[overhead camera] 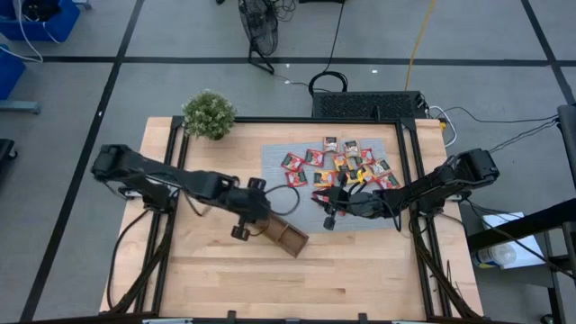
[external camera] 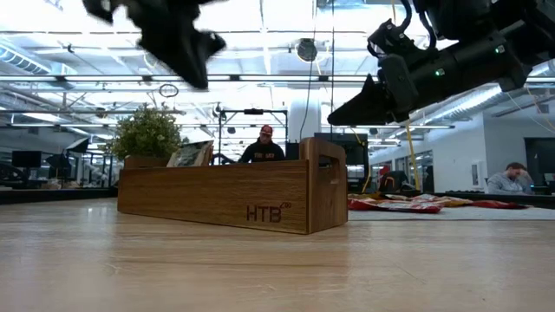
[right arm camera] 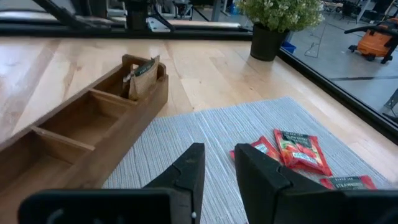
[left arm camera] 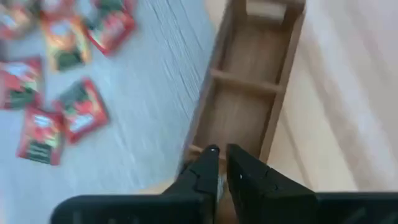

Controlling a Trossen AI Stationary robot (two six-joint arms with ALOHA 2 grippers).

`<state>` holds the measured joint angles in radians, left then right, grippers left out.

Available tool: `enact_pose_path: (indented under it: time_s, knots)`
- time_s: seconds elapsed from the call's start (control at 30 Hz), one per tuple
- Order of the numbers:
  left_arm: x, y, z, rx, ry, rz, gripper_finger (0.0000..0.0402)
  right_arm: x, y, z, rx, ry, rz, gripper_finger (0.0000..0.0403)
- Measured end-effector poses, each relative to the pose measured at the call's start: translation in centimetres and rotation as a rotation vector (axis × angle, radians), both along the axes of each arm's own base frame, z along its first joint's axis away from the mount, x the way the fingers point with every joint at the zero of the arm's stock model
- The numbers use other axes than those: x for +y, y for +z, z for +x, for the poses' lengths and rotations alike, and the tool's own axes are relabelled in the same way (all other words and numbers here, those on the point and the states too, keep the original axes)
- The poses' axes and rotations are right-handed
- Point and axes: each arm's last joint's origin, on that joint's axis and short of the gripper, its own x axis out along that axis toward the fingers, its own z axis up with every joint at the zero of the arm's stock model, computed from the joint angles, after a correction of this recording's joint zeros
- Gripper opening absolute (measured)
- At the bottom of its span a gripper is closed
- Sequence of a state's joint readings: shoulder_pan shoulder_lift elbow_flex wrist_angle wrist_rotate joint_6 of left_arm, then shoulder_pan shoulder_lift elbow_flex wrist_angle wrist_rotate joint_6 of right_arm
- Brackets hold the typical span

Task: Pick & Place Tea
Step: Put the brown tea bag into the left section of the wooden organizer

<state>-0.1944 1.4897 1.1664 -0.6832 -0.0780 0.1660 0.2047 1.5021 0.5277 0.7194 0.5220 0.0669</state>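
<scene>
Close under my left claw (left arm camera: 221, 149) lies the far end of the brown three-compartment wooden tray (left arm camera: 205, 93). This claw is all but closed, with nothing in it. My right claw (right arm camera: 217, 152) hangs part open and empty over the near edge of the grey woven mat (right arm camera: 205, 130).

The small red, orange and green foil tea sachets (overhead camera: 346, 162) lie scattered mainly across the mat's far half. One dark sachet (right arm camera: 144, 76) stands in the tray's far compartment.

To do the next pick well, I judge I should choose a sachet at the heap's edge, lower the right claw squarely and pinch only that one, since overlapping foil may lift in pairs.

Beyond the pale wooden table (overhead camera: 216, 270) and its potted green plant (overhead camera: 209, 114), a seated person (external camera: 264, 147) works in the bright workshop.
</scene>
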Motion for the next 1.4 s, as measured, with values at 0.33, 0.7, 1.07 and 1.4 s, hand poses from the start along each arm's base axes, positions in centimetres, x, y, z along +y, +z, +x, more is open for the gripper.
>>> enact_pose_path:
  time_s: [0.33,0.7,1.07,1.4]
  knots:
    - [4.1,4.7,-8.1,-0.593,0.030,-0.068,0.0017,0.1,0.2,-0.5,0.040,0.008,-0.010,0.0075]
    - [6.6,1.1,-12.6,-0.933,0.134,0.025,0.0015,-0.6,2.2,-2.8,0.073,-0.155,0.028,0.0075]
    - [6.7,-1.6,-12.5,-0.869,0.181,-0.021,0.0061,-3.0,4.6,-4.2,0.055,-0.077,0.191,0.0208]
    - [6.7,-1.6,-12.5,-0.873,0.178,-0.018,0.0056,-9.4,7.8,-5.7,0.629,-0.710,0.400,0.0246]
